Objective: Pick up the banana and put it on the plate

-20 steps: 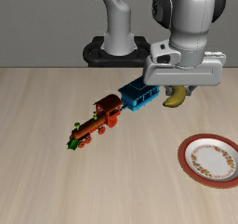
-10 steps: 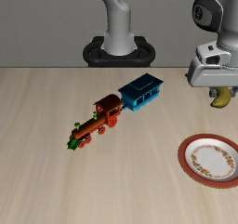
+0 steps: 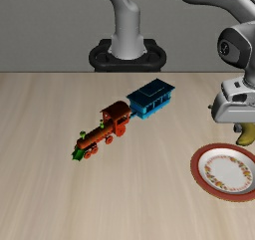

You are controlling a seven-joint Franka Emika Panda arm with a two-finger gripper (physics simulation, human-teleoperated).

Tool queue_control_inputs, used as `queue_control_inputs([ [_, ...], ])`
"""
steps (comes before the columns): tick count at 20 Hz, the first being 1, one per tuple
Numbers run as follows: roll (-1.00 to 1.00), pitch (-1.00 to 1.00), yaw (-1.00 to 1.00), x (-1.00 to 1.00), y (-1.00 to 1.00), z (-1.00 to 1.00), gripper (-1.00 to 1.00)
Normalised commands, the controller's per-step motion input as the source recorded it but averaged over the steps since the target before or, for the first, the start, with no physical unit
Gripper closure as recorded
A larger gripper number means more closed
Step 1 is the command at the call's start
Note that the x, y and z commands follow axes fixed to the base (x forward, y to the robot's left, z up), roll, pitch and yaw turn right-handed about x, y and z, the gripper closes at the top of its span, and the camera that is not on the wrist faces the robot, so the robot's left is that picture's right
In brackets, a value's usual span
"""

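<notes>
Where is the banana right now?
On the exterior view's right, the banana is held in the end effector, just above the upper rim of the plate.

No readable text, numbers, brand marks or signs anywhere.

Plate (image 3: 198, 165): red rim, then a ring of small coloured specks on the white inner band. Probably a printed pattern and not lettering, but too small to be sure.

Toy train (image 3: 99, 133): red, black and green paint, with nothing legible on the body.

Blue wagon (image 3: 151, 101): plain sides with dark window shapes, no characters to make out.
</notes>
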Motion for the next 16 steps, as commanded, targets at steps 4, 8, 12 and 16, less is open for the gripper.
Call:
queue_control_inputs([
  [4, 0.0, 0.0, 0.0, 0.0, 0.0, -1.0, 1.0],
  [8, 0.0, 0.0, 0.0, 0.0, 0.0, -0.75, -1.0],
  [12, 0.0, 0.0, 0.0, 0.0, 0.0, 0.0, -1.0],
  [16, 0.0, 0.0, 0.0, 0.0, 0.0, 0.0, -1.0],
])
